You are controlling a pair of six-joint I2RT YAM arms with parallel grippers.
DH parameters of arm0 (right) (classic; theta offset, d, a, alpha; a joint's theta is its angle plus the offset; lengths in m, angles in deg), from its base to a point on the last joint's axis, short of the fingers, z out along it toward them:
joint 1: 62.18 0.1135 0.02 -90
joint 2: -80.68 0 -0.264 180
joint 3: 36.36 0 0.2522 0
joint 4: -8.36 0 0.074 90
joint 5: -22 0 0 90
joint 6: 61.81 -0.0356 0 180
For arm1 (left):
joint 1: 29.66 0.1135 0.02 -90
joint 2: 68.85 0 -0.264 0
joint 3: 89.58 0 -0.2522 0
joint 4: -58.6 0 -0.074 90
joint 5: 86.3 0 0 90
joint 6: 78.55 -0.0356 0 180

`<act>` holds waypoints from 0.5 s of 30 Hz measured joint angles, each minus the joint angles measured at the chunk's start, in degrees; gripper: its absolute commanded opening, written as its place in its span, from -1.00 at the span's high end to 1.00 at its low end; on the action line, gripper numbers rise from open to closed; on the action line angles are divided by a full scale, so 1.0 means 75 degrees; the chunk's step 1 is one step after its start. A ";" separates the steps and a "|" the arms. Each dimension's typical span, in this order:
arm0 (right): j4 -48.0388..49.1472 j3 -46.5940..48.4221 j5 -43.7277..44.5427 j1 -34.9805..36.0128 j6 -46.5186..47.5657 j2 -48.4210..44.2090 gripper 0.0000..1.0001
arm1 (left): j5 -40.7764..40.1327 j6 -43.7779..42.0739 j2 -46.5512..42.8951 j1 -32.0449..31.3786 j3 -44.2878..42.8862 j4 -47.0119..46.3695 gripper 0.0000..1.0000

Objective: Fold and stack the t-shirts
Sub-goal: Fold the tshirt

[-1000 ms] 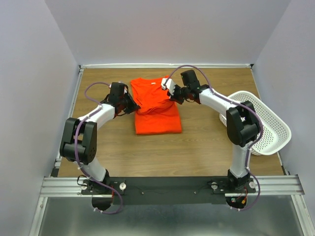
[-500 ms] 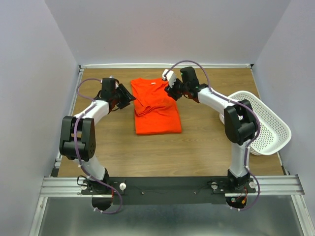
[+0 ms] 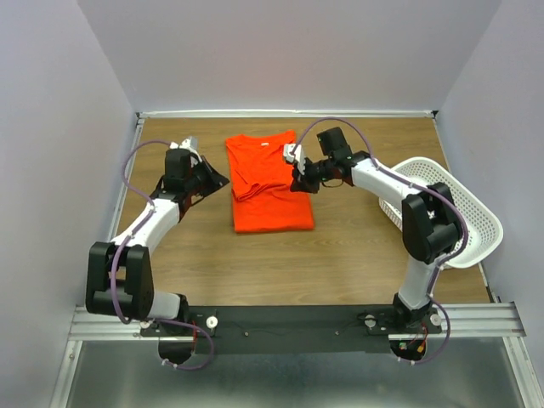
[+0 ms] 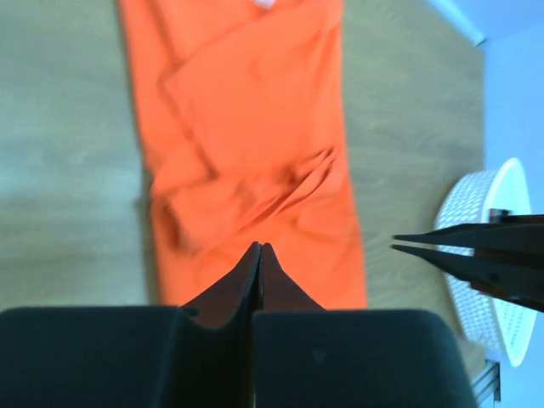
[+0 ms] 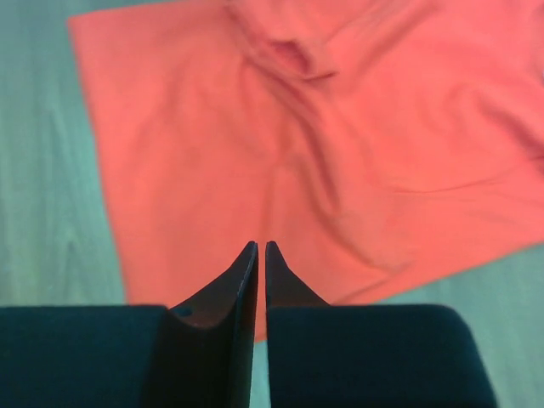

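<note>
An orange t-shirt (image 3: 270,191) lies flat in the middle of the table, folded into a long shape with its collar and white label (image 3: 265,144) at the far end. Its upper part is wrinkled. It fills the left wrist view (image 4: 255,144) and the right wrist view (image 5: 340,136). My left gripper (image 3: 222,179) is shut and empty, just off the shirt's left edge. My right gripper (image 3: 298,181) is shut and empty at the shirt's right edge. In the wrist views, the left gripper (image 4: 260,247) and the right gripper (image 5: 257,246) hover over the cloth and hold nothing.
A white perforated basket (image 3: 463,212) lies tipped at the table's right edge, beside the right arm; it also shows in the left wrist view (image 4: 489,246). Walls close in the table on the left, right and far sides.
The left gripper drew back leftward from the shirt's edge. The right gripper moved from near the collar toward the near side, along the shirt's right edge.
</note>
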 measured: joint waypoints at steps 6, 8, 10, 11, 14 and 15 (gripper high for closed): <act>-0.0522 -0.0358 -0.0131 0.0204 0.0050 0.0076 0.77 | -0.0012 -0.0093 0.0775 -0.0265 0.0376 0.0315 1.00; -0.0562 -0.0364 -0.0117 0.0236 0.0023 0.0143 0.77 | -0.0064 -0.0125 0.1113 -0.0443 0.0323 0.0373 1.00; -0.0571 -0.0364 -0.0085 0.0259 0.0000 0.0210 0.76 | -0.0122 -0.0178 0.1483 -0.0568 0.0169 0.0466 1.00; -0.0571 -0.0364 -0.0067 0.0271 -0.0009 0.0236 0.76 | -0.0149 -0.0189 0.1617 -0.0615 0.0090 0.0495 1.00; -0.0571 -0.0364 0.0064 0.0329 -0.0041 0.0356 0.76 | -0.0277 -0.0248 0.2049 -0.0711 -0.0178 0.0507 1.00; -0.0571 -0.0364 0.0111 0.0341 -0.0050 0.0405 0.77 | -0.0318 -0.0265 0.2177 -0.0737 -0.0268 0.0519 1.00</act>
